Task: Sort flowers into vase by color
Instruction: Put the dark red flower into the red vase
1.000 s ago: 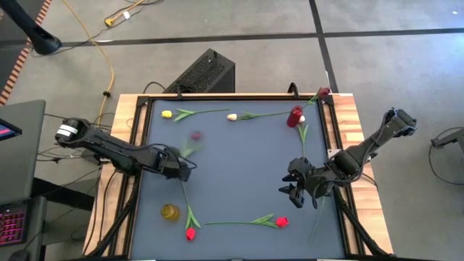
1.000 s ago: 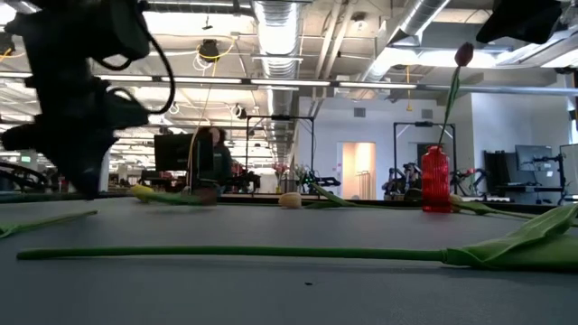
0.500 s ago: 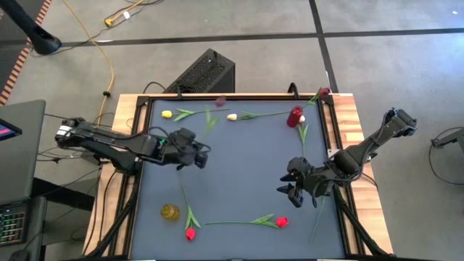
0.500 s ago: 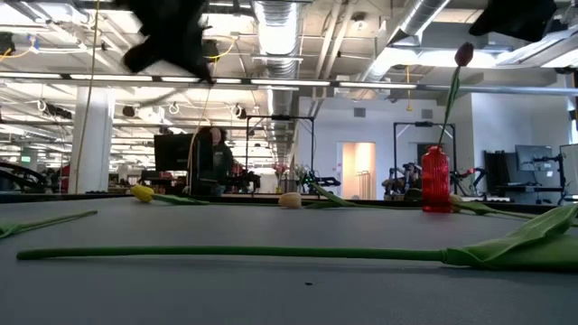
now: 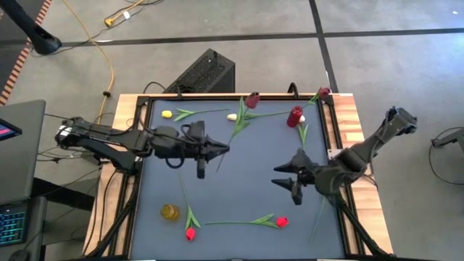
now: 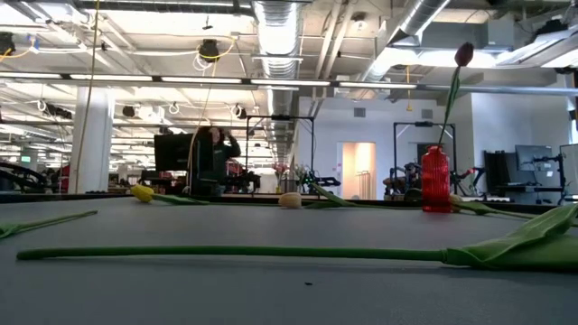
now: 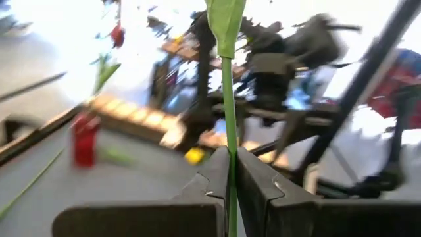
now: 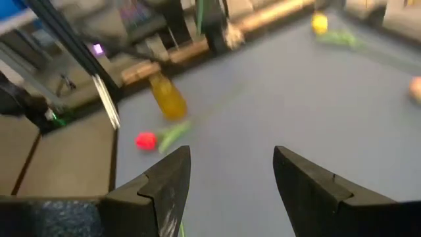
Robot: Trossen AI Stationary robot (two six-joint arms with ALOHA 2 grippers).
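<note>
My left gripper (image 5: 220, 150) is over the middle of the table, shut on a dark red tulip (image 5: 251, 100) whose green stem (image 7: 230, 99) runs from the fingers toward the far right. My right gripper (image 5: 284, 179) is open and empty over the table's right half; in its wrist view (image 8: 230, 171) nothing stands between the fingers. A red vase (image 5: 294, 116) at the far right holds one dark red tulip (image 6: 463, 54). A yellow vase (image 5: 170, 212) stands near left. Yellow (image 5: 167, 114), cream (image 5: 232, 116) and red (image 5: 190, 233) (image 5: 281, 222) tulips lie flat on the mat. My left gripper pinches the tulip's green stem (image 7: 230, 172) between its two fingers, below a leaf (image 7: 225, 20). The fingers lie about level, pointing toward the table's right, across the stem. The tulip is lifted clear of the table, its head away from the gripper toward the far right.
A long stem with leaves (image 6: 226, 254) lies across the near side of the mat. Another stem (image 5: 319, 217) lies by the right rim. A raised frame (image 5: 138, 181) borders the mat. A black box (image 5: 203, 72) stands beyond the far edge.
My left gripper has gone up and toward the table's right edge, staying shut on the dark red tulip. The tulip has been carried clear of the table, and its head has swung from the left half to the far middle. My right gripper has gone up a little.
</note>
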